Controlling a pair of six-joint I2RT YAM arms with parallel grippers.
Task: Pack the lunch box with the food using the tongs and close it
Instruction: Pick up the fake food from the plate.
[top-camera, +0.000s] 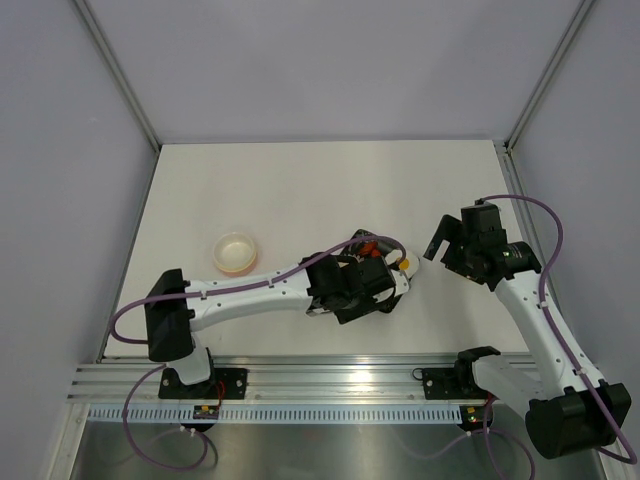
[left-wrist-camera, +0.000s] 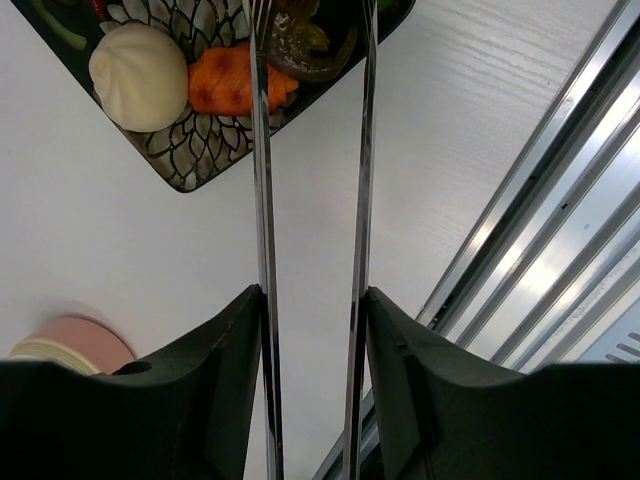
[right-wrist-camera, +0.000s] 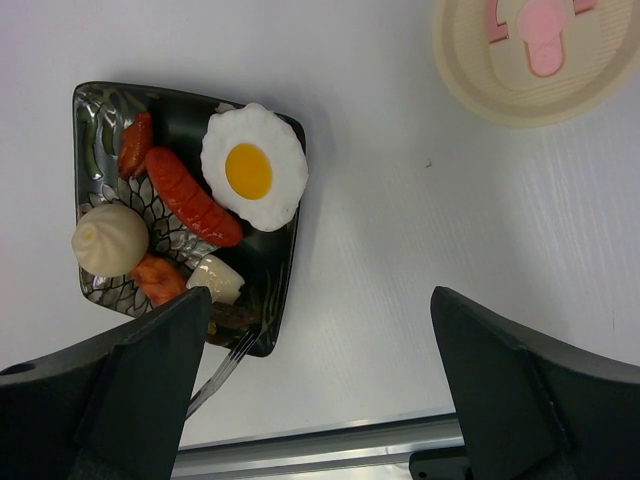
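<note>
My left gripper (left-wrist-camera: 312, 300) is shut on the tongs (left-wrist-camera: 262, 200), one metal arm against each finger. It hangs over the near side of the black plate (left-wrist-camera: 180, 160). The tong tips reach the brown bits (left-wrist-camera: 300, 45) beside the carrot (left-wrist-camera: 235, 85) and the bun (left-wrist-camera: 140, 75). The plate (right-wrist-camera: 90, 110) also carries a fried egg (right-wrist-camera: 252, 165), a red sausage (right-wrist-camera: 190, 195) and a pale cube (right-wrist-camera: 215, 278). The lunch box (top-camera: 235, 252) stands open, left of the plate. Its lid (right-wrist-camera: 535, 55) lies apart on the table. My right gripper (right-wrist-camera: 320, 330) is open above bare table, right of the plate.
The metal rail (top-camera: 330, 380) runs along the table's near edge, close in front of the plate. Grey walls enclose the table on the left, back and right. The left arm (top-camera: 260, 290) stretches across the table in front of the lunch box to the plate.
</note>
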